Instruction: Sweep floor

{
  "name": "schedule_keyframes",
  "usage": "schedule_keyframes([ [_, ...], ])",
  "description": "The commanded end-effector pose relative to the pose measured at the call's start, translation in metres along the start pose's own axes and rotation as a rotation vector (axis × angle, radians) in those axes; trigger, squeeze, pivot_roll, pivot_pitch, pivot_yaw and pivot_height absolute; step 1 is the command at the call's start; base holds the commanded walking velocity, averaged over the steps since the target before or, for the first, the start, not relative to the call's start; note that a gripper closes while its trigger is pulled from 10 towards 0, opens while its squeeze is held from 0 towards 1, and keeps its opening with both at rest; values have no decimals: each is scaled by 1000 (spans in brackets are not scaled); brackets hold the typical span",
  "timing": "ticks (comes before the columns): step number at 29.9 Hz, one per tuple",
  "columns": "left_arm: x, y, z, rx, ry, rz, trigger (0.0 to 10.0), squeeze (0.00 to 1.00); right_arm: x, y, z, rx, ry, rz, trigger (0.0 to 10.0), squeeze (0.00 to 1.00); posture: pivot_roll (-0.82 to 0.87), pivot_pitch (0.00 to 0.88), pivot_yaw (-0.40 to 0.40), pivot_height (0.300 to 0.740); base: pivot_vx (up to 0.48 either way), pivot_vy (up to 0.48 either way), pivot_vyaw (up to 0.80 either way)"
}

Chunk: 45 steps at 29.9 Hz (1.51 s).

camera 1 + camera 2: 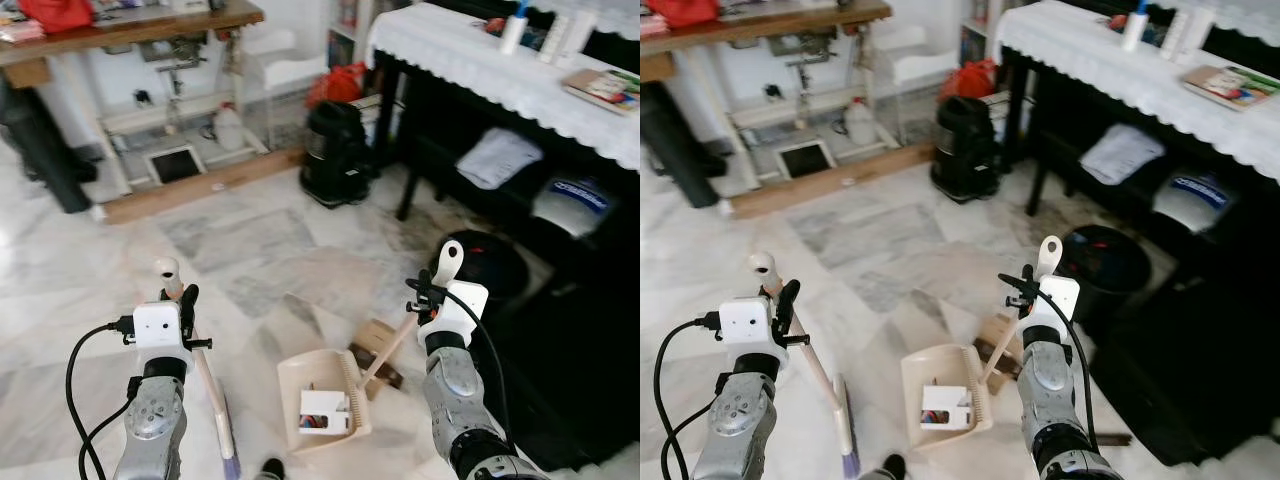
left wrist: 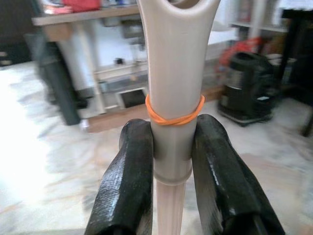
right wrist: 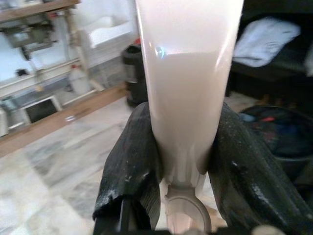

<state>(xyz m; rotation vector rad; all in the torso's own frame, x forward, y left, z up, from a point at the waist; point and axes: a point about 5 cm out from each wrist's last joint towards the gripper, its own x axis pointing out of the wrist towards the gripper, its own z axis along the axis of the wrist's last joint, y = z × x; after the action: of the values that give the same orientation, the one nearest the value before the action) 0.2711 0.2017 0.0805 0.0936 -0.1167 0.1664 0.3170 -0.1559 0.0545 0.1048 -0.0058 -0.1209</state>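
Observation:
My left gripper [image 1: 178, 300] is shut on the top of a beige broom handle [image 1: 167, 270]. The broom [image 1: 212, 395] slants down to the floor at my feet. In the left wrist view both black fingers [image 2: 129, 181] clamp the handle [image 2: 173, 93] just below an orange rubber band [image 2: 174, 117]. My right gripper [image 1: 430, 296] is shut on the long handle [image 1: 449, 260] of a beige dustpan [image 1: 298, 375], which rests on the marble floor between my arms. A white box [image 1: 323, 411] lies inside the pan. A brown cardboard scrap [image 1: 376, 341] lies just right of it.
A black round bin [image 1: 490, 262] stands on the right beside a dark table with a white lace cloth [image 1: 470, 60]. A black canister [image 1: 335, 150] stands ahead. A wooden workbench [image 1: 130, 28] and a floor plank [image 1: 200, 187] are at the back left.

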Motion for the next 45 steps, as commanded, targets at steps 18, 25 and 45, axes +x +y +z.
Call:
schedule_keyframes([
  [18, 5, -3, 3, 4, -5, 5, 10000, 0, 8, 4, 14, 14, -56, 11, 10000, 0, 98, 79, -18, 740, 0, 0, 800],
  [25, 5, -3, 2, 4, -5, 10, 10000, 0, 7, 4, 14, 14, -57, 15, 10000, 0, 99, 70, -22, 740, 0, 0, 800],
  [45, 3, -2, 0, 14, -2, 0, 10000, 0, 6, 2, 13, 6, -57, 23, 10000, 0, 94, 49, -23, 740, 0, 0, 800],
])
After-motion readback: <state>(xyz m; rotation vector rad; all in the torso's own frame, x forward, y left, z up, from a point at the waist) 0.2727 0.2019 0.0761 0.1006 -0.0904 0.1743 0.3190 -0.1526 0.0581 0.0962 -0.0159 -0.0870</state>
